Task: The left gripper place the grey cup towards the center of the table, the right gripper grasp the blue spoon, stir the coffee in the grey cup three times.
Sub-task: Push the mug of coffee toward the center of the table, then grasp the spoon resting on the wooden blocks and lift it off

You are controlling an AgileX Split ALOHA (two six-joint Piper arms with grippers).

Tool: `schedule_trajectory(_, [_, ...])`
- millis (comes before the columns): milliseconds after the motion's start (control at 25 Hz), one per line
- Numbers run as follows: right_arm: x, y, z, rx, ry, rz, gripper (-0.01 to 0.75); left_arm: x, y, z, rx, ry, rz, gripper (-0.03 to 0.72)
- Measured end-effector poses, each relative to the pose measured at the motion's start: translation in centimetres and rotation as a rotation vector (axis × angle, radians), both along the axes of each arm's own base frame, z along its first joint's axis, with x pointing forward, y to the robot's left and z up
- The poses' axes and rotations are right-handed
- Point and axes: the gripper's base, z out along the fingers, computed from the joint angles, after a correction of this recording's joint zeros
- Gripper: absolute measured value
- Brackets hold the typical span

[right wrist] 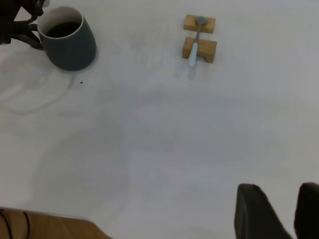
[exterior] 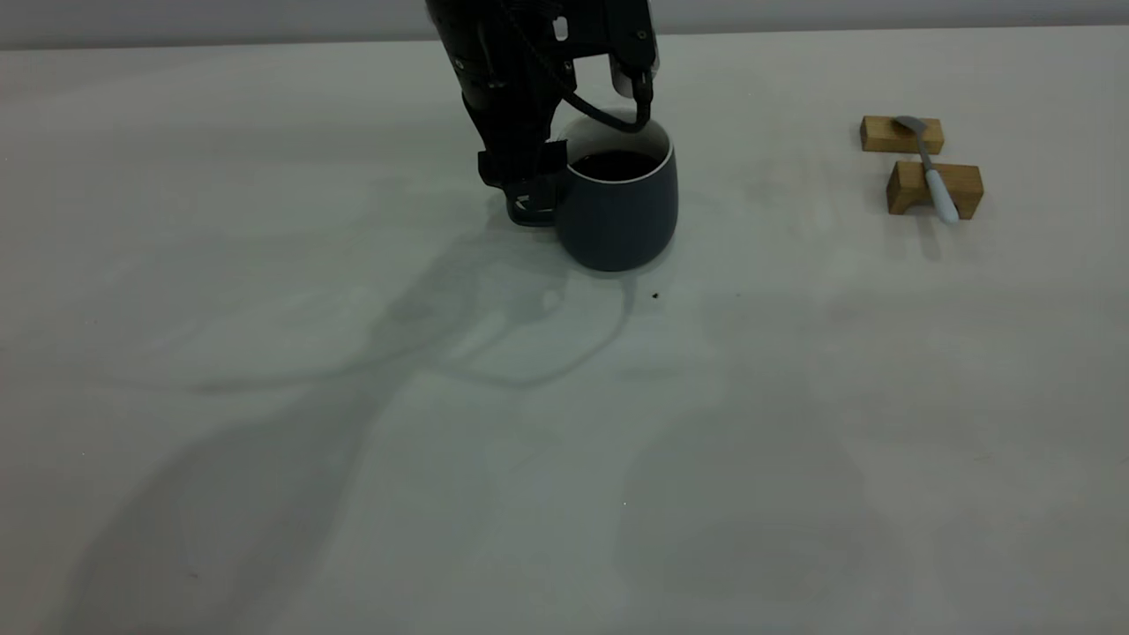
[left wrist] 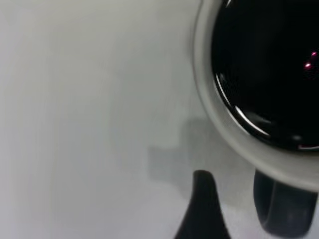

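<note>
The grey cup [exterior: 617, 212] stands on the table [exterior: 564, 441] at the back, near the middle, with dark coffee [exterior: 615, 165] inside. My left gripper [exterior: 534, 198] is down at the cup's handle side. In the left wrist view one of its fingers [left wrist: 202, 199] stands apart from the handle [left wrist: 284, 209], with bare table between them, so it is open. The blue spoon [exterior: 935, 176] lies across two wooden blocks at the far right. My right gripper [right wrist: 279, 191] hangs high over the table, far from the spoon [right wrist: 193, 47], open and holding nothing.
Two tan wooden blocks [exterior: 901, 134] [exterior: 957, 181] carry the spoon. A small dark speck [exterior: 655, 295] lies in front of the cup. A wooden edge [right wrist: 45, 224] shows past the table in the right wrist view.
</note>
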Motion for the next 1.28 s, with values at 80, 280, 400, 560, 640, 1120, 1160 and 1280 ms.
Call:
schedule_trajectory(80, [0.0,0.0,0.0,0.000,0.000,0.000,0.240,0.0,0.0,1.5,-0.007,-0.008,0.017,0.670])
schedule_trajectory(280, [0.0,0.0,0.0,0.000,0.001,0.000,0.240,-0.6,1.0,8.9,0.004,-0.046,0.102,0.580])
schedule_trajectory(400, [0.0,0.0,0.0,0.000,0.001,0.000,0.240,-1.6,2.1,14.0,0.003,-0.068,0.231,0.510])
schedule_trajectory(560, [0.0,0.0,0.0,0.000,0.001,0.000,0.240,-3.6,4.3,20.2,0.002,-0.104,0.449,0.429])
schedule_trajectory(640, [0.0,0.0,0.0,0.000,0.001,0.000,0.240,-4.6,5.4,22.7,0.013,-0.132,0.542,0.394])
schedule_trajectory(1120, [0.0,0.0,0.0,0.000,0.000,0.000,0.240,-9.3,10.3,32.4,-0.121,-0.358,0.997,0.353])
schedule_trajectory(1160, [0.0,0.0,0.0,0.000,0.000,0.000,0.240,-9.8,10.4,33.0,-0.142,-0.359,1.000,0.353])
schedule_trajectory(1280, [0.0,0.0,0.0,0.000,0.000,0.000,0.240,-11.5,11.0,34.6,-0.213,-0.336,0.999,0.351])
